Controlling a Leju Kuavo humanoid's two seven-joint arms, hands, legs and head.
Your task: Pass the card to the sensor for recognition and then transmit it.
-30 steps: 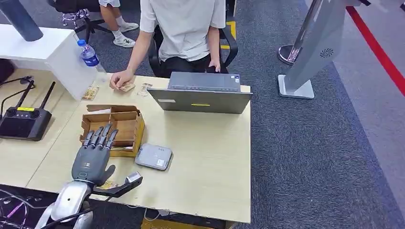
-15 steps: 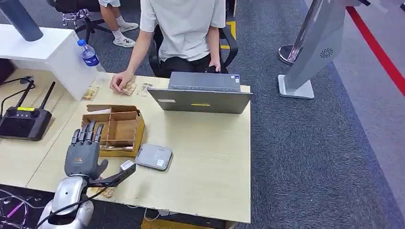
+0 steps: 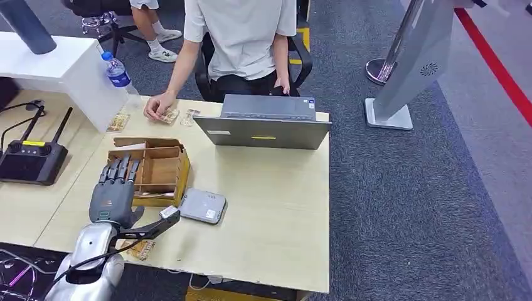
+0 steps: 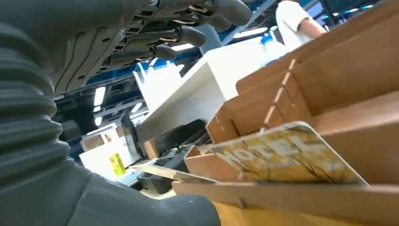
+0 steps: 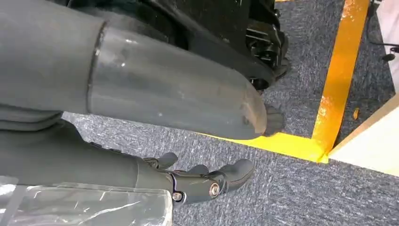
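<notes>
Over the near corner of the wooden table point(image 3: 276, 207), my left hand point(image 3: 113, 197) hangs flat with its fingers point(image 3: 119, 170) stretched out and a little apart. My thumb point(image 3: 162, 221) sticks out to the side, and its tip comes close to the grey card reader point(image 3: 202, 205). I hold nothing in this hand. My fingertips reach over the near left edge of the cardboard box point(image 3: 154, 170), which is split into small parts.

From my left wrist I see a yellow hotel card point(image 4: 282, 157) lying tilted in the box point(image 4: 339, 89), leaning on one of its brown walls. My fingers point(image 4: 183, 35) float above it and do not touch it.

Another card point(image 3: 139, 248) lies on the table by the near edge, just beside my wrist. More small cards point(image 3: 118, 121) lie at the far side of the table. A person's hand point(image 3: 158, 104) rests on one of them. That person sits behind a grey laptop point(image 3: 266, 122). A water bottle point(image 3: 117, 70) stands on the table next to the white desk point(image 3: 44, 56), and a black remote with two antennas point(image 3: 30, 157) lies off to the left.

My right hand point(image 5: 207, 181) hangs down by my side, above the grey carpet point(image 5: 282, 202) and a yellow line point(image 5: 336, 80). Its fingers are bent loosely and hold nothing.
</notes>
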